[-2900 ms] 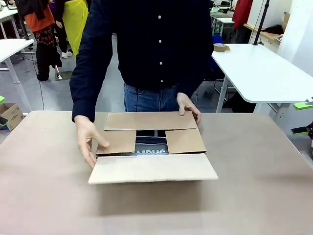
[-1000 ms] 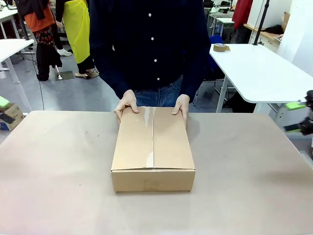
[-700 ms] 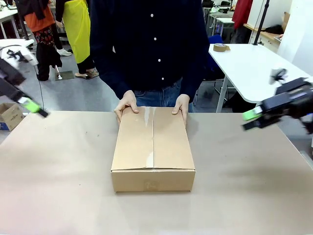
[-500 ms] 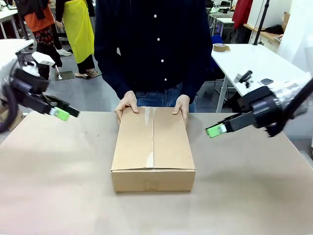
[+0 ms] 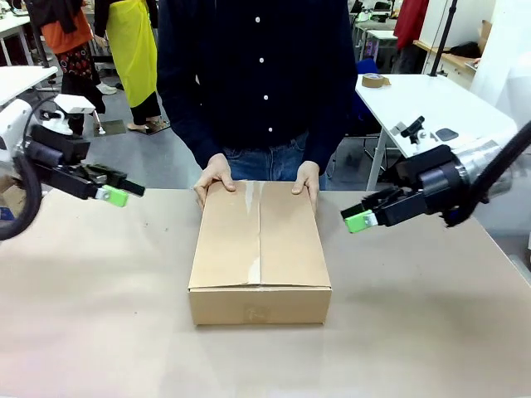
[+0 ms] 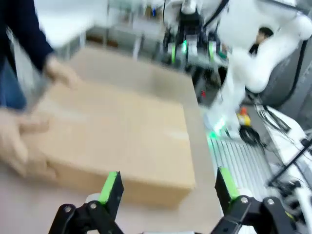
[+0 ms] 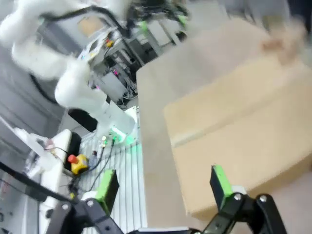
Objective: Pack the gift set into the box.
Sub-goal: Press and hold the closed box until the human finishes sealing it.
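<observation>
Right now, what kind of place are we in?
Probably a robot lab or workshop. Two robot arms flank a cardboard box on a table, and a white desk behind holds a roll of tape.

The left arm (image 5: 12, 124) enters at the frame's left edge and the right arm (image 5: 477, 157) at its right, both at mid-height, the left hand (image 5: 124, 192) and right hand (image 5: 357, 214) pointing toward the centre, fingers (image 6: 109, 187) spread wide apart.
</observation>
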Tool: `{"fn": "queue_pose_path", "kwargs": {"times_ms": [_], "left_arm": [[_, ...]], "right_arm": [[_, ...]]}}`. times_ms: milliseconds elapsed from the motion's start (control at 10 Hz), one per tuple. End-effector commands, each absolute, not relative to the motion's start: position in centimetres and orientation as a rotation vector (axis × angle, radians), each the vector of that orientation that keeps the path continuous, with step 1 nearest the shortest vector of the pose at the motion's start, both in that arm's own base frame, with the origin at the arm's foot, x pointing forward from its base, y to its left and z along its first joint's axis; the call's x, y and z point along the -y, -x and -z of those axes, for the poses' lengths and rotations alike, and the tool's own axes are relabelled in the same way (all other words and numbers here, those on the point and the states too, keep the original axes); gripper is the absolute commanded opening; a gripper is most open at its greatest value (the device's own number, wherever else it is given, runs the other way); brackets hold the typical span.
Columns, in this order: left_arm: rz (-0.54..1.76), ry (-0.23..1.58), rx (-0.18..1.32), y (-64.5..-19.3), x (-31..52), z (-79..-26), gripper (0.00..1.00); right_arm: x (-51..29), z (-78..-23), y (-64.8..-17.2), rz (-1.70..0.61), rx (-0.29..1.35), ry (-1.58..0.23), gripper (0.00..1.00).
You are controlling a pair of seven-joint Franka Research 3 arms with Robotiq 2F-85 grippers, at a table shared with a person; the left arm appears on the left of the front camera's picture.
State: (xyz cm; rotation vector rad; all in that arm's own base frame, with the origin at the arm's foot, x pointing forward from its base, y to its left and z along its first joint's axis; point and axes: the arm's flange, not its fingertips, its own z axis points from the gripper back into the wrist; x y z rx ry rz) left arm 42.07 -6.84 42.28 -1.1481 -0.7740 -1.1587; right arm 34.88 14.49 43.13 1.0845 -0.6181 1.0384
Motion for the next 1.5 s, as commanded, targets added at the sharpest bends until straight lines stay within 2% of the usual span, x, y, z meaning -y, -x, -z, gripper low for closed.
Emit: {"fn": "queue_pose_path", "kwargs": {"times_ms": [0, 100, 300, 400, 500, 600, 700, 800, 1000, 1400], "left_arm": [[1.208, 1.062, 1.401, -41.6, 9.9, -39.8, 1.0], [1.236, 1.086, 1.452, -41.4, 10.5, -38.9, 1.0], [1.39, 1.156, 1.352, -40.2, 12.6, -37.6, 1.0], [1.454, 1.05, 1.262, -39.7, 13.8, -37.4, 1.0], [1.249, 1.113, 1.363, -40.7, 12.0, -39.0, 1.0], [1.249, 1.113, 1.363, -40.7, 12.0, -39.0, 1.0], [1.36, 1.111, 1.338, -39.9, 13.5, -37.9, 1.0], [1.397, 1.122, 1.242, -39.9, 15.8, -36.7, 1.0], [1.398, 1.097, 1.123, -41.0, 19.1, -35.1, 1.0], [1.341, 0.942, 1.074, -44.4, 21.0, -32.6, 1.0]], "right_arm": [[-17.0, -40.5, -39.3, -1.321, 0.973, -1.165, 1.0], [-17.5, -39.4, -41.1, -1.369, 1.044, -1.159, 1.0], [-19.7, -37.4, -42.8, -1.388, 1.095, -1.196, 1.0], [-17.6, -41.0, -40.0, -1.297, 0.997, -1.097, 1.0], [-17.6, -41.0, -40.0, -1.297, 0.997, -1.097, 1.0], [-18.5, -38.3, -41.8, -1.346, 1.058, -1.131, 1.0], [-19.6, -36.9, -42.9, -1.359, 1.062, -1.069, 1.0], [-20.5, -35.2, -43.8, -1.346, 1.123, -1.027, 1.0], [-21.7, -32.1, -45.0, -1.356, 1.144, -0.985, 1.0], [-21.6, -30.2, -44.5, -1.394, 1.045, -0.94, 1.0]]}}
